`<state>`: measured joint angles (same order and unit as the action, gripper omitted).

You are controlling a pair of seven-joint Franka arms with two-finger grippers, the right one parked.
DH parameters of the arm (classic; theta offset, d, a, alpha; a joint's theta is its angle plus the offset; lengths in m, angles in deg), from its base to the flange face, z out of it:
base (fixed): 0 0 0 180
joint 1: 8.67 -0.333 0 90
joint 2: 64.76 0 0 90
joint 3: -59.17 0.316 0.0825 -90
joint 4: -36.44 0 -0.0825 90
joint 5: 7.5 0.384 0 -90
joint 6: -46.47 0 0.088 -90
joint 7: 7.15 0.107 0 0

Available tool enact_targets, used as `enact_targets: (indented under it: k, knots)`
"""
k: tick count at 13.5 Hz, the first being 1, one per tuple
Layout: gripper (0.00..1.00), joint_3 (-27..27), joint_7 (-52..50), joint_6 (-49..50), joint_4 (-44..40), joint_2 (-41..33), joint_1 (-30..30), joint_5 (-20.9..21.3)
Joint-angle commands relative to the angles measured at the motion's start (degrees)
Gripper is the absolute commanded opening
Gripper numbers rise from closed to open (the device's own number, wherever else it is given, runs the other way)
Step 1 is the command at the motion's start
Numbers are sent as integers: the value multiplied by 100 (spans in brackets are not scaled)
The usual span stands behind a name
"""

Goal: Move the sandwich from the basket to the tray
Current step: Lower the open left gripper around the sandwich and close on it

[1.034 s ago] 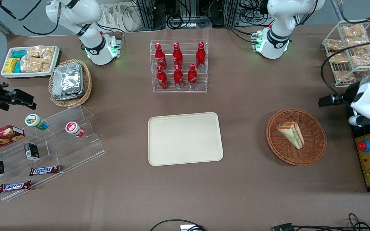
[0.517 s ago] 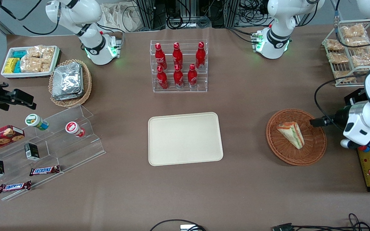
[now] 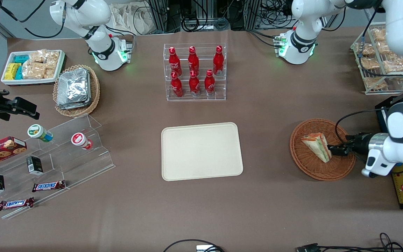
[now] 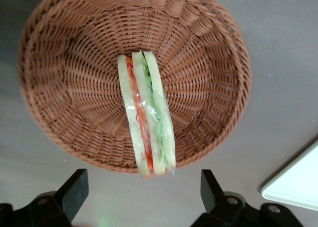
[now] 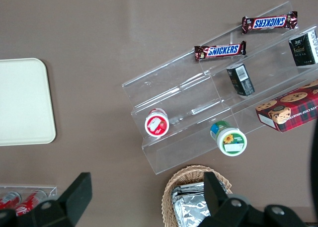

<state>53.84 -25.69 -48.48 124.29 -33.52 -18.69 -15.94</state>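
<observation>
Lying in the round woven wicker basket (image 3: 322,149), the clear-wrapped triangular sandwich (image 4: 146,118) shows layered filling; the gripper (image 4: 144,189) hovers above it, fingers spread apart, the smooth flat tray (image 3: 201,151) nearby.

**Brown counter, cluttered lab edge**

Matte brown cloth-covered counter (image 3: 275,210) fills the front view, lit evenly, soft shadows. Along its edge farthest from the front camera: aluminium frame posts (image 3: 159,15) and tangled black cables (image 3: 201,21). Grey floor (image 3: 23,24) shows at the corners. More black cables (image 3: 394,243) at the near edge.
</observation>
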Motion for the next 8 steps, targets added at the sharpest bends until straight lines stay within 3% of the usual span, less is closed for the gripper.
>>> enact_targets:
  k: [1,8]
  knots:
    - [100,-29,-98,-23,-234,435,-17,-70]
    - [100,-29,-255,-304,-225,822,-26,-255]
